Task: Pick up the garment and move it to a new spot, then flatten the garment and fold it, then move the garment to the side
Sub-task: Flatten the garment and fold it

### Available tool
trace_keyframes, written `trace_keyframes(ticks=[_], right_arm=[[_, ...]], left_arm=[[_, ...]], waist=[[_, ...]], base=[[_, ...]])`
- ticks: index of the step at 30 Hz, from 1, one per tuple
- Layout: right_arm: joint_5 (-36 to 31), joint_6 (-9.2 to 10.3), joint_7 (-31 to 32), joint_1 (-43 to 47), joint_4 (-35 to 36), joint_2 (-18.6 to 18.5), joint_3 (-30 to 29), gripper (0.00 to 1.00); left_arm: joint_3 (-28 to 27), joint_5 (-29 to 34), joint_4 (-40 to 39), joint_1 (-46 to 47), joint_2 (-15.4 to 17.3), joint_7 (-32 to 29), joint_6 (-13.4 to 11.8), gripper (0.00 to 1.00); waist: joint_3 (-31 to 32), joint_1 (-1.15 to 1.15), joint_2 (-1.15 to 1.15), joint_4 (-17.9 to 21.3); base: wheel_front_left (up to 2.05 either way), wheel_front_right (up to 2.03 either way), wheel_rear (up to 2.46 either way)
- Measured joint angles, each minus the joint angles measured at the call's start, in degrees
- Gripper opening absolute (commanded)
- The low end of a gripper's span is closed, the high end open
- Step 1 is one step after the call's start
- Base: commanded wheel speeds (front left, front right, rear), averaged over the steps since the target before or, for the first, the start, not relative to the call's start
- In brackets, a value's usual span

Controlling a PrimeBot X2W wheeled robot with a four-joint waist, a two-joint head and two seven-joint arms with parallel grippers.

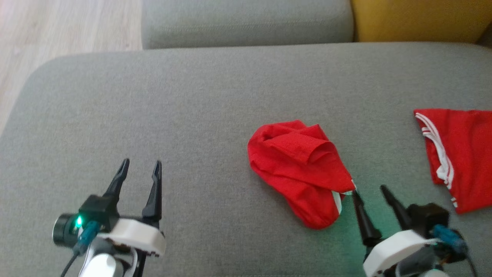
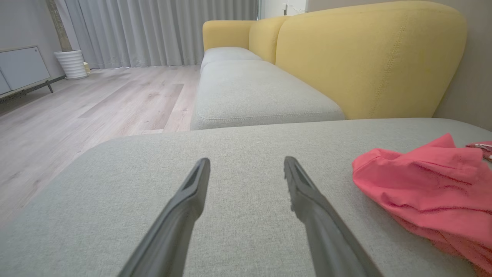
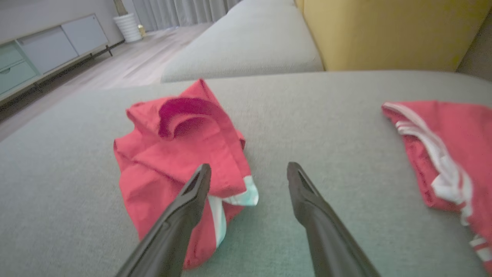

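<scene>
Judging by how things lie, the task is at its very start. The garment, a red piece with a sliver of white trim, sits crumpled in a heap right of centre in the head view, on the grey sofa seat. It is neither lifted, flattened nor folded. So everything is left: the pick-up, the move to a new spot, the flattening, the fold and the push to the side.

A second red piece with white stripes lies fairly flat at the right edge of the frame, well apart from the heap. It may be one already dealt with, but that cannot be told from here.

The right pincer is at the lower right of the head view, jaws wide and holding nothing. Its left fingertip is just beside the heap's lower right corner, by the white trim; whether it touches the cloth I cannot tell. In the right wrist view that finger overlaps the heap's near edge, while the other finger points at bare seat.

The left pincer is at the lower left, also wide and empty, well apart from the garment, which lies off to its right at the right edge of the left wrist view.
</scene>
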State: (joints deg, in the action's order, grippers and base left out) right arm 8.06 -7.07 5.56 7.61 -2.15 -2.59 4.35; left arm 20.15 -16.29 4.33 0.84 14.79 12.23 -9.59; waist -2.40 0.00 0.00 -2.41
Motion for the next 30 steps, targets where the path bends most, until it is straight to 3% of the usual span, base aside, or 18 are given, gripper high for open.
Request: trace_keyframes(ticks=[11,12,13,14,20,30], right_arm=[[-0.15,0.00,-1.03,-6.72,-9.06,-2.18,4.57,1.00],[-0.13,0.00,-1.03,-7.22,-9.50,-2.32,5.02,0.50],[0.12,0.00,-1.03,-7.51,-9.88,-2.43,5.32,0.13],[0.40,0.00,-1.02,-7.68,-10.27,-2.58,5.56,0.00],[2.13,0.00,-0.47,-8.42,-10.53,-3.52,6.02,0.00],[2.54,0.00,-1.12,-16.05,-1.24,-4.57,4.70,0.00]], left_arm=[[0.94,0.00,1.00,3.33,-0.70,1.08,0.53,1.00],[0.96,0.00,1.14,3.35,-0.74,1.25,0.53,1.00],[0.97,0.00,1.29,3.38,-0.80,1.33,0.53,1.00],[0.97,0.00,1.41,3.41,-0.85,1.48,0.54,1.00],[0.94,0.00,1.70,4.67,-1.20,1.57,0.56,1.00],[0.86,0.09,1.90,5.39,-1.42,2.00,0.59,1.00]], waist=[[-3.81,0.00,0.00,-1.67],[-4.04,0.00,0.00,-1.74],[-4.25,0.00,0.00,-1.81],[-4.43,0.00,0.00,-1.86],[-5.17,0.00,0.00,-1.90],[-6.00,0.00,0.00,-0.67]], base=[[0.00,0.00,0.00],[0.00,0.00,0.00],[0.00,0.00,0.00],[0.00,0.00,0.00],[0.00,0.00,0.00],[0.00,0.00,0.00]])
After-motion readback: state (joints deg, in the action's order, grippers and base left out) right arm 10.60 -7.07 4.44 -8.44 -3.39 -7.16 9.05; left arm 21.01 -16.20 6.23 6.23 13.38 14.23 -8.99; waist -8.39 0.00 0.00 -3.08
